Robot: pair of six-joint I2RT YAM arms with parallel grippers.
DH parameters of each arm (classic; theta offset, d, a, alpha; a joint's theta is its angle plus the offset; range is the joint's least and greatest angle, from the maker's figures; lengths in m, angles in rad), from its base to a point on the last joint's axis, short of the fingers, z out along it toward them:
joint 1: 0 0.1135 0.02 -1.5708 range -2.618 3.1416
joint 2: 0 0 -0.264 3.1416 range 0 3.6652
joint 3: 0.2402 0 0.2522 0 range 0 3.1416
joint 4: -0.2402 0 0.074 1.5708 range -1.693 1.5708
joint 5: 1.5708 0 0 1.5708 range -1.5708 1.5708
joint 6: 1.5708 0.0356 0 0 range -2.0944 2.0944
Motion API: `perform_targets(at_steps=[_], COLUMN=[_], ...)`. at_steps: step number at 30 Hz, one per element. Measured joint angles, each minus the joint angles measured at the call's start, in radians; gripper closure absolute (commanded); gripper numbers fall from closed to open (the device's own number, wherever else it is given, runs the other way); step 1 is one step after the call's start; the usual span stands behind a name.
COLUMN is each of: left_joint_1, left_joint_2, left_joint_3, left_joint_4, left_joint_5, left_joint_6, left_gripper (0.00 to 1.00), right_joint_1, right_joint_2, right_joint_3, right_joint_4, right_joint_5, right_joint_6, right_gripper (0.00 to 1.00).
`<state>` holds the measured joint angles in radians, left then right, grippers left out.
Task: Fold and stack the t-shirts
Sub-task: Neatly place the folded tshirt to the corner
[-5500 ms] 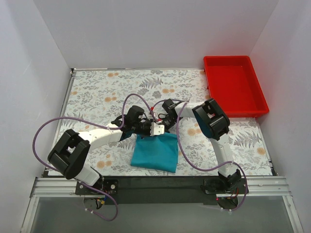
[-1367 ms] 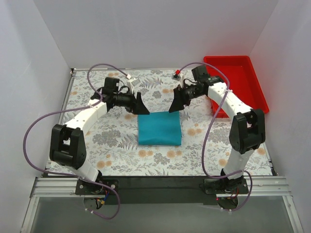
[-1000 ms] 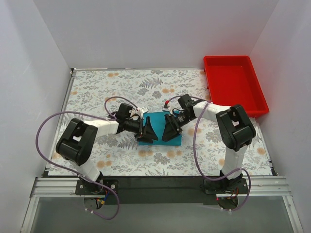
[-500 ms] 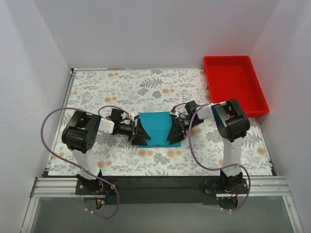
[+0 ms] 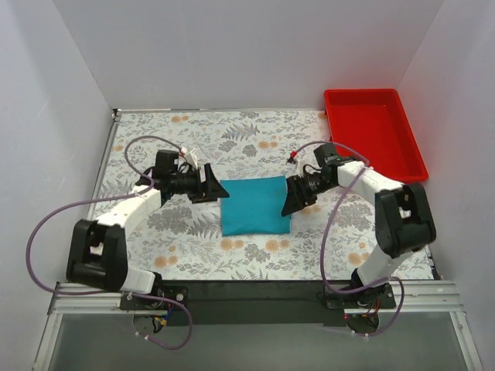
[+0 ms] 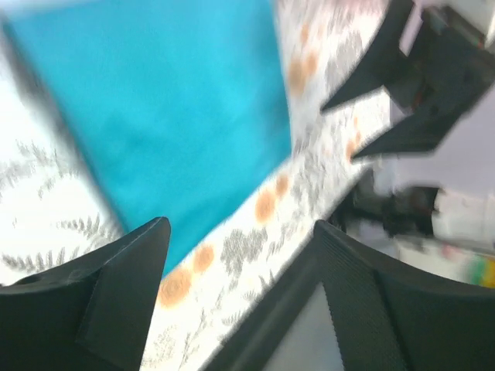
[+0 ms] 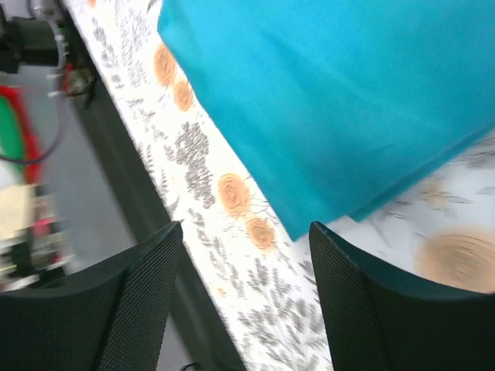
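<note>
Top external, starting from the near edge: what comes first?

Nearest the arm bases is the floral counter (image 5: 155, 147), and lying flat in the middle of it is the teal-blue t-shirt (image 5: 255, 205), a neat, compact rectangle with no sleeves or hem sticking out.

And the arms?

They sit a little farther back, one on each side. The left gripper (image 5: 215, 185) is just beside the shirt's far-left corner. The right gripper (image 5: 290, 197) is at its right edge. From above I cannot tell whether either one touches the cloth.

Is either gripper holding anything?

No. In the left wrist view the left gripper (image 6: 240, 226) has its fingers spread wide with only counter and the t-shirt (image 6: 170, 116) beyond them. The right wrist view shows the same: the right gripper (image 7: 246, 228) is spread apart over a corner of the t-shirt (image 7: 332, 100), with nothing pinched.

What is farthest back?

That is the red tray (image 5: 394, 180) in the far right corner, well apart from the shirt, and no shirt lies in it.

So how far along is the task?

I judge the folding of this shirt done. It is the only shirt in sight and lies alone, so no stack exists yet. Stacking remains only if more shirts turn up.
</note>
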<state>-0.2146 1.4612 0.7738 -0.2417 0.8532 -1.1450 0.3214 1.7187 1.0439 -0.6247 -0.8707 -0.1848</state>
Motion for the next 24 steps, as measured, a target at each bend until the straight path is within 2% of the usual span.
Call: perform_targets(at_steps=[1, 4, 6, 9, 10, 13, 19, 24], left_joint_1=[-0.016, -0.133, -0.284, -0.43, -0.474, -0.577, -0.626, -0.608], left_joint_2=[-0.049, -0.141, -0.138, -0.053, 0.002, 0.175, 0.362, 0.398], left_joint_3=[0.044, 0.161, 0.212, 0.233, 0.251, 0.317, 0.374, 0.385], left_joint_4=[-0.02, -0.056, -0.07, -0.109, -0.124, -0.16, -0.154, -0.125], left_joint_5=[-0.073, -0.307, -0.478, -0.679, -0.747, -0.914, -1.094, -1.167], left_joint_6=[0.024, 0.04, 0.027, -0.01, -0.02, -0.046, -0.042, -0.031], left_gripper=[0.13, 0.12, 0.12, 0.11, 0.11, 0.11, 0.11, 0.12], right_joint_1=[-0.003, -0.011, -0.018, -0.033, -0.041, -0.068, -0.091, -0.091], right_joint_2=[-0.051, -0.187, -0.255, -0.261, -0.257, -0.257, -0.259, -0.259], right_joint_3=[0.011, 0.043, 0.055, 0.054, 0.053, 0.045, 0.006, -0.001], right_joint_4=[-0.004, -0.005, -0.005, -0.01, -0.011, -0.017, -0.024, -0.031], right_joint_5=[0.034, 0.112, 0.167, 0.229, 0.251, 0.298, 0.319, 0.318], right_joint_6=[-0.013, -0.048, -0.062, -0.059, -0.057, -0.053, -0.051, -0.052], right_gripper=[0.26, 0.24, 0.23, 0.19, 0.08, 0.05, 0.04, 0.03])
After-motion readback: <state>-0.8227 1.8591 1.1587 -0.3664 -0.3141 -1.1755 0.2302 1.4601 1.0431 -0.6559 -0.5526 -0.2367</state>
